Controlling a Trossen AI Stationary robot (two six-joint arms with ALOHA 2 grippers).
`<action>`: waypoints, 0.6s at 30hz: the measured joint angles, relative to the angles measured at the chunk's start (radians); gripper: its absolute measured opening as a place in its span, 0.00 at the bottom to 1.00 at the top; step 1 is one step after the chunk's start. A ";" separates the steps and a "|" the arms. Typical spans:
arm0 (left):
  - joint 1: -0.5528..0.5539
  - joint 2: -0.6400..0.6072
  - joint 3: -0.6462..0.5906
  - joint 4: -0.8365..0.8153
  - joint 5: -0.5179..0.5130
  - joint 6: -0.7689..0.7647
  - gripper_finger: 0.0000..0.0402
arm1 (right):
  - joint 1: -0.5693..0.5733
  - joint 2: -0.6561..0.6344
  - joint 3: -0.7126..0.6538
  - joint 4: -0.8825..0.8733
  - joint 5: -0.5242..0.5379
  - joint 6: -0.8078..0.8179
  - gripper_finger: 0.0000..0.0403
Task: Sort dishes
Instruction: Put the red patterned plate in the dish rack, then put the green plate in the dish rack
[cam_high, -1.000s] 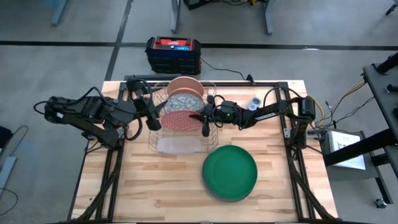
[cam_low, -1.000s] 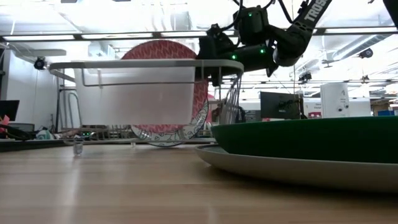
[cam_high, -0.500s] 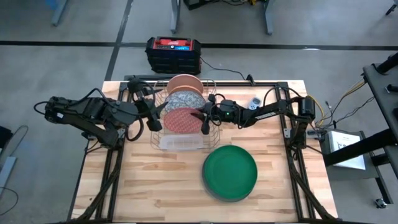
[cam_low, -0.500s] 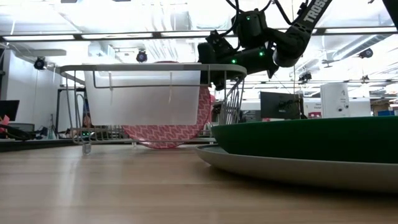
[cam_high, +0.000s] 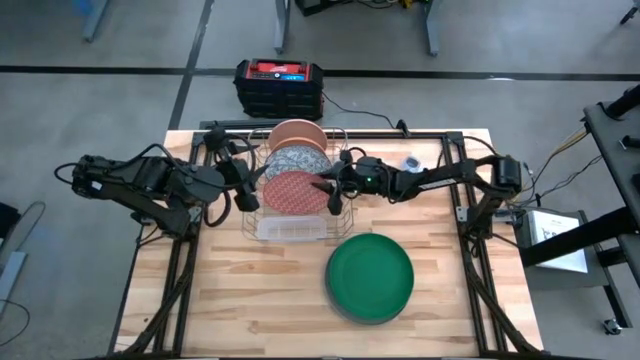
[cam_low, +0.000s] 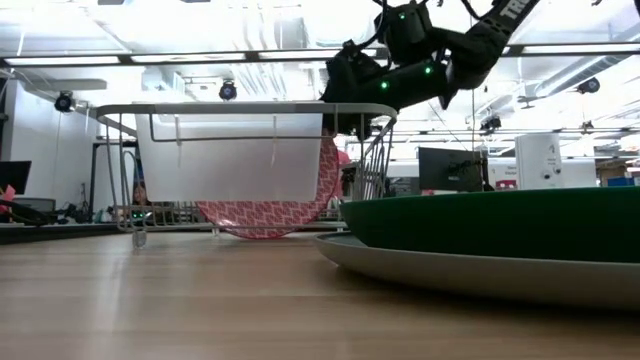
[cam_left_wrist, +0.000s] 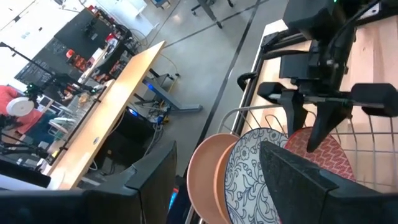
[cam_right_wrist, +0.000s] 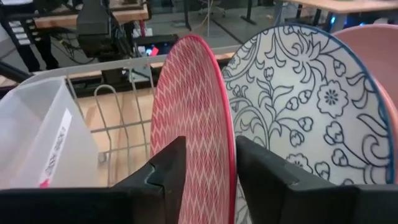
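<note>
Four plates stand on edge in the silver wire rack (cam_high: 246, 212): two salmon-pink (cam_high: 295, 133) farthest, white patterned (cam_high: 297, 160) in the middle, red (cam_high: 290, 192) nearest. The dark green plate (cam_high: 370, 275) lies on a grey plate (cam_low: 450, 265) at the near right. My right gripper (cam_right_wrist: 211, 155) is open at the rack's right side. Its fingers stand on either side of the red plate's rim (cam_right_wrist: 229, 168). My left gripper (cam_high: 243, 185) is open and empty at the rack's left side. My right gripper comes level from the table's right, one finger (cam_right_wrist: 165, 180) before the red plate's face and one (cam_right_wrist: 267, 180) behind its rim. I cannot tell whether either finger touches the plate. The plate stands on edge in the rack.
A clear tray (cam_high: 290, 230) hangs on the rack's near side. A small grey-blue gadget (cam_high: 411, 163) lies at the far right of the table. A black and red box (cam_high: 279, 85) sits on the floor beyond the far edge. Bare wood lies at the near left.
My right gripper has brought the red plate down further into the rack, where it now stands on edge in front of the white patterned plate. Since then the plate has stayed put and the right wrist has risen and tipped slightly.
</note>
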 joint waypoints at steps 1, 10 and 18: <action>0.000 0.001 0.000 -0.001 0.000 -0.001 0.55 | 0.000 -0.013 0.000 -0.027 0.000 0.001 0.32; 0.000 0.003 0.000 -0.016 0.001 -0.015 0.55 | 0.001 -0.132 -0.001 -0.237 -0.001 0.011 0.42; 0.000 0.009 -0.001 -0.055 0.008 -0.032 0.55 | 0.005 -0.284 -0.001 -0.494 0.055 0.024 0.45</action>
